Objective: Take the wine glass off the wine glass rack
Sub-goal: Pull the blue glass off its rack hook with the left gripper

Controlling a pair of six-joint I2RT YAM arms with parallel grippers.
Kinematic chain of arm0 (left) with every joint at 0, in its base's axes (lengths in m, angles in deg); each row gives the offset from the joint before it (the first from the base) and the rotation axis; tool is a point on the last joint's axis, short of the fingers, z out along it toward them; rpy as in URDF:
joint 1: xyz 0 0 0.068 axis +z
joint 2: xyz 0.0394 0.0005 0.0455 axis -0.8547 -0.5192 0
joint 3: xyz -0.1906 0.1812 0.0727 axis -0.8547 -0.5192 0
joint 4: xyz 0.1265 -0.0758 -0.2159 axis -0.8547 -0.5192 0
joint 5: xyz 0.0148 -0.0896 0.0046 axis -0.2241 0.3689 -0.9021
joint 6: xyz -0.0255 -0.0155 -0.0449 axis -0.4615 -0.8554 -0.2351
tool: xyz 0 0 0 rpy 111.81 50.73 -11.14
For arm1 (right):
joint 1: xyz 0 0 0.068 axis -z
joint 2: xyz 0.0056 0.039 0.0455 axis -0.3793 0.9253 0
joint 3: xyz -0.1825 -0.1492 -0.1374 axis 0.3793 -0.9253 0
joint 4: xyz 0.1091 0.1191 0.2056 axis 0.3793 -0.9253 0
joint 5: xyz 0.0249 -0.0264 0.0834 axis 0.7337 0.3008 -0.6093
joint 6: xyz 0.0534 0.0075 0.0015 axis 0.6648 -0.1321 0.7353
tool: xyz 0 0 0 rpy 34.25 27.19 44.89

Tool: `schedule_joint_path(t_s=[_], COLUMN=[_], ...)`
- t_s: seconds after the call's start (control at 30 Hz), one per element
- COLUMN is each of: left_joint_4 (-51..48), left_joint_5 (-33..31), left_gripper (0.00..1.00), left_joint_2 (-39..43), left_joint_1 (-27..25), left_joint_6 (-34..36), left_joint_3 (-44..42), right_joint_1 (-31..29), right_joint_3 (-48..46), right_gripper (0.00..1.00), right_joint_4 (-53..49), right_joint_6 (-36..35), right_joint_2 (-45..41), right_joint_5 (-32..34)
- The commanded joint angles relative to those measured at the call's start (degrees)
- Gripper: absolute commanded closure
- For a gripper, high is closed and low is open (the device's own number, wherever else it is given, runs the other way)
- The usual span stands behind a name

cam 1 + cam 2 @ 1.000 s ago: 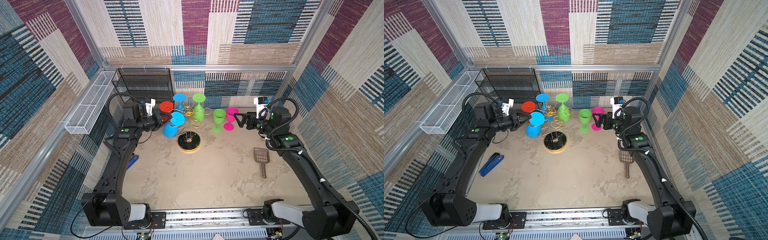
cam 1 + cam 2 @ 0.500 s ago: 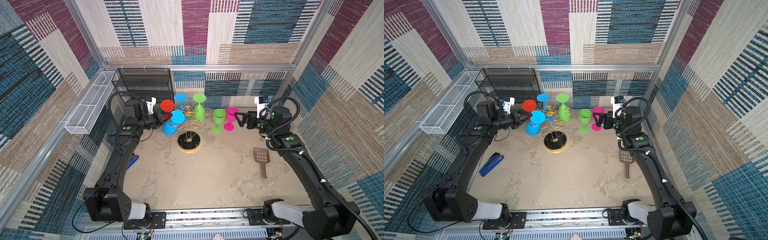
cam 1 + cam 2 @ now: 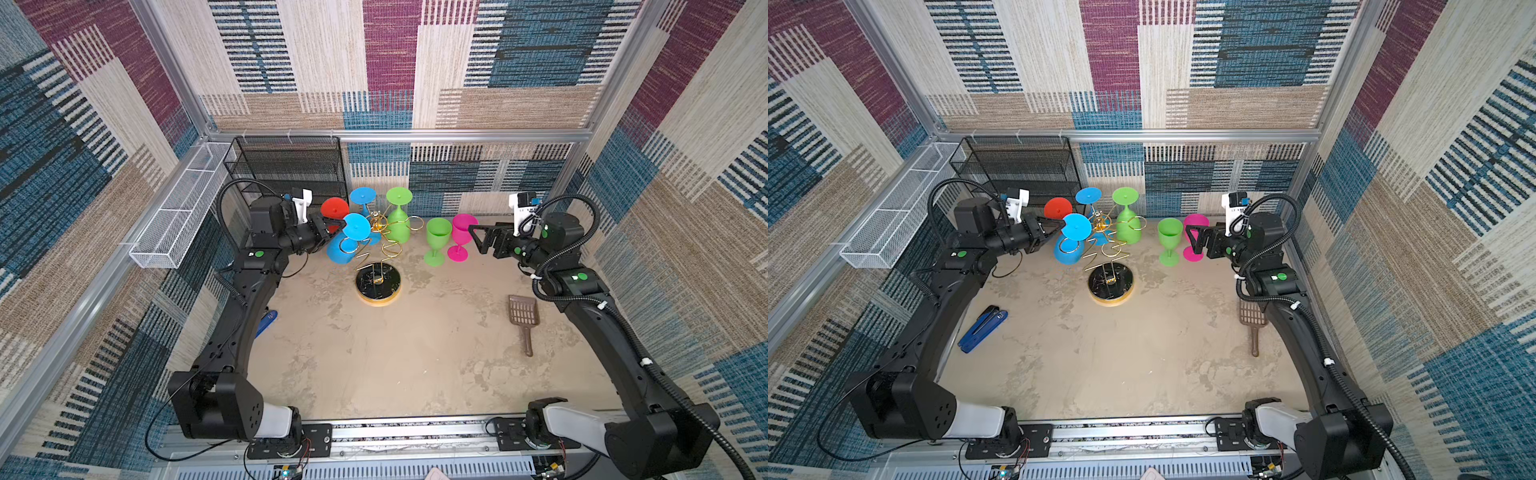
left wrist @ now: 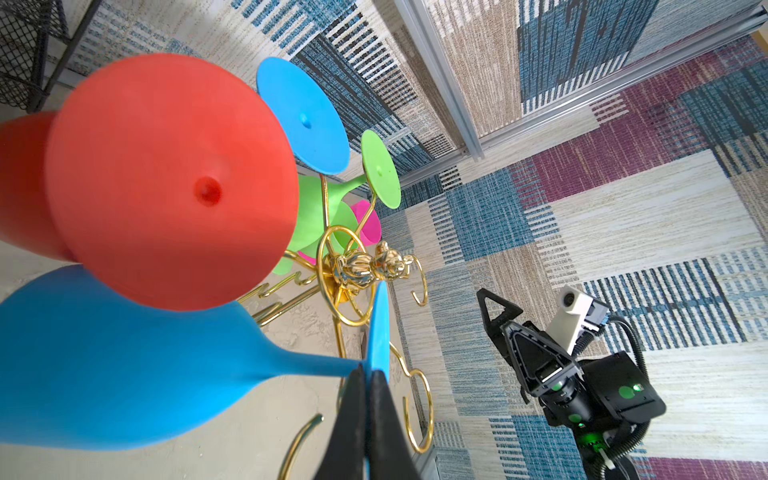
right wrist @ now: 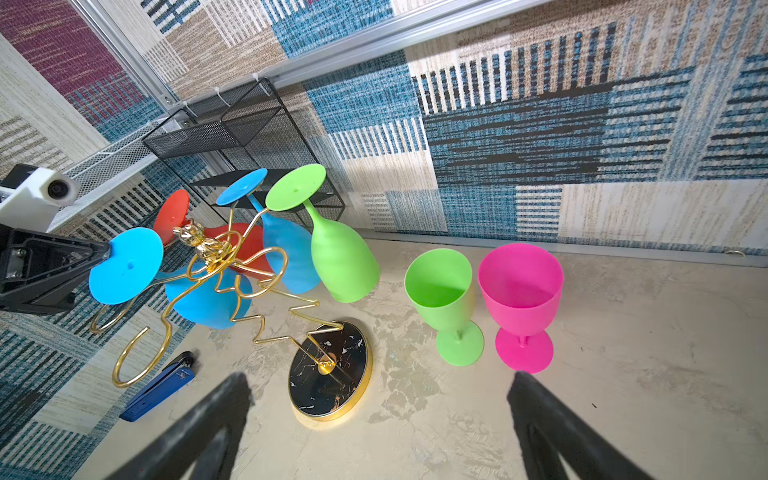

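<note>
Four glasses hang bowl-down on the wine glass rack (image 3: 384, 283), which stands mid-surface: red glass (image 4: 166, 187), two blue, one green. The left gripper (image 4: 368, 372) has its jaws pinched tight on the foot edge of the near blue wine glass (image 4: 124, 365), right where the stem meets the foot. That glass looks still on the rack, with a gold loop showing around its bowl end in both top views, so I'd call this grip made and extraction not yet done. The right gripper (image 3: 476, 240) has its jaws spread wide and holds nothing. It sits just beside the pink glass (image 3: 463, 232) and is well apart from the rack. Risks as I see them: 1) The pinch is on a thin disc edge, so the hanging bowl can swing the glass in the jaws or slip it out. 2) The stem has to leave through the loop's open end, and a pull off that line drags the wire. The rack looks light and nothing braces its base, so it could tip or slide. 3) The red glass hangs just beside the blue one, so a sideways exit can knock it off its arm. 4) If the rack topples toward the right, it hits the green glass (image 3: 438, 239) and the pink one standing on the surface (image 3: 395, 353). I can't tell from these views whether the base sits fully flat.
</note>
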Motion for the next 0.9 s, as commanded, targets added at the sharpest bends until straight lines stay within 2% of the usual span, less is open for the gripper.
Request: schedule_joint_path(t_s=[0.0,0.23,0.87], left_joint_4=[1.27,-1.89,-2.31], left_joint_5=[-0.14,-2.51,-3.64], left_gripper=[1.00,1.00,1.00], left_joint_2=[-0.14,1.66,6.86], left_joint_1=[-0.11,0.20,3.98], left_joint_6=[-0.65,2.15,2.23], left_joint_3=[0.35,0.56,-4.07], right_joint_1=[-0.05,-0.05,-0.05], right_joint_3=[0.38,0.36,0.31], right_gripper=[0.01,0.01,0.01], right_joint_4=[0.48,0.48,0.41], right_joint_6=[-0.47,-0.54,-0.89], right_joint_2=[-0.15,0.06,-0.20], right_joint_5=[0.36,0.17,0.14])
